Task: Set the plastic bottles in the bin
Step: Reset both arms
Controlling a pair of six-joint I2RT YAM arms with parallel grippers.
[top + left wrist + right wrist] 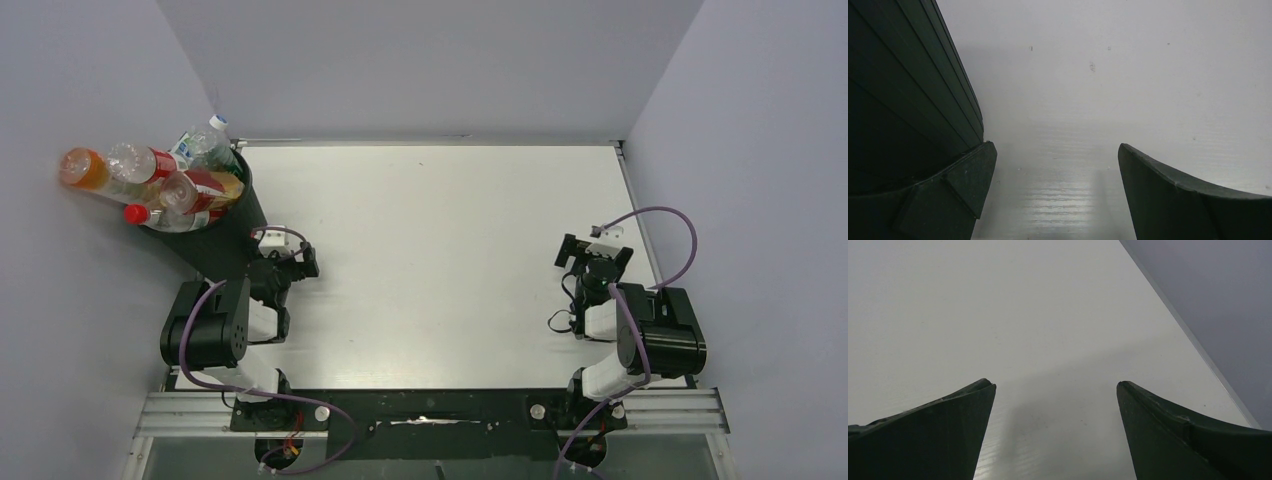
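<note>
Plastic bottles fill the bin in the upper left of the top view, heaped so high that they jut past its rim. Most are clear and glossy, with red or blue labels. An orange one sticks out farthest, its long axis slanting toward the left edge of the frame. Another bottle points toward the top of the frame, its pale cap outermost. The bin is matte black, round and tapered, and stands at the table's far left corner close to the grey wall. In the left wrist view its side shows fine lengthwise ridges.

The left gripper sits just beside the bin's lower right wall. Its dark, wedge-shaped fingers are spread wide with nothing between them; whether the left finger touches the bin cannot be told. The right gripper is well apart, near the table's right edge, its matte fingers also spread and empty.

The table is pale, smooth and faintly grained, bordered by a thin metal strip and grey walls on three sides. Between the two grippers its surface lies open.
</note>
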